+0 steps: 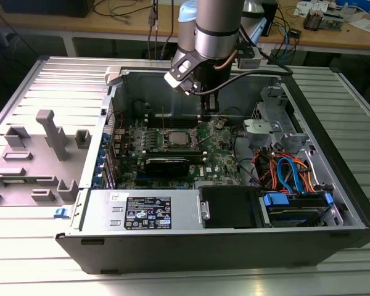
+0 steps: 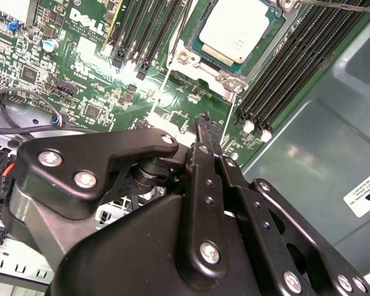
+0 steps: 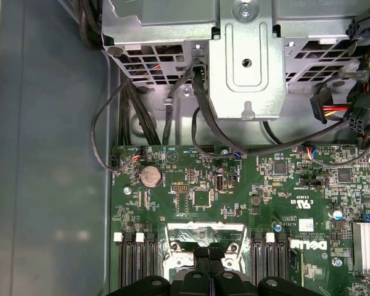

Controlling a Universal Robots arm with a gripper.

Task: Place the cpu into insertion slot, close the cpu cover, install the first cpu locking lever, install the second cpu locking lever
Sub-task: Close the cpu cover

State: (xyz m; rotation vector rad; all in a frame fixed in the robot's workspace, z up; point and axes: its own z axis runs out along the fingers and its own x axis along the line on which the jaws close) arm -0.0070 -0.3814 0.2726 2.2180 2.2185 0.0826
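Note:
The cpu (image 2: 237,28) lies flat in the insertion slot (image 1: 176,137) on the green motherboard (image 1: 225,154), silvery top up. The cpu cover (image 3: 205,229), a shiny metal frame, lies around it. A thin lever rod (image 1: 163,121) stands up at the slot's side toward the exterior view's left. Other thin rods (image 2: 162,92) run past the slot's corner. My gripper (image 1: 208,112) hangs low over the board, just off the slot toward the exterior view's right. Its black fingers (image 2: 205,132) are pressed together, shut, with nothing seen between them.
Black memory slots (image 2: 296,61) flank the socket on both sides. A black graphics card (image 1: 168,164) lies in front of it. A metal drive cage (image 3: 246,55) and cable bundles (image 1: 290,176) fill the case's right side. The case walls (image 1: 209,246) ring the board.

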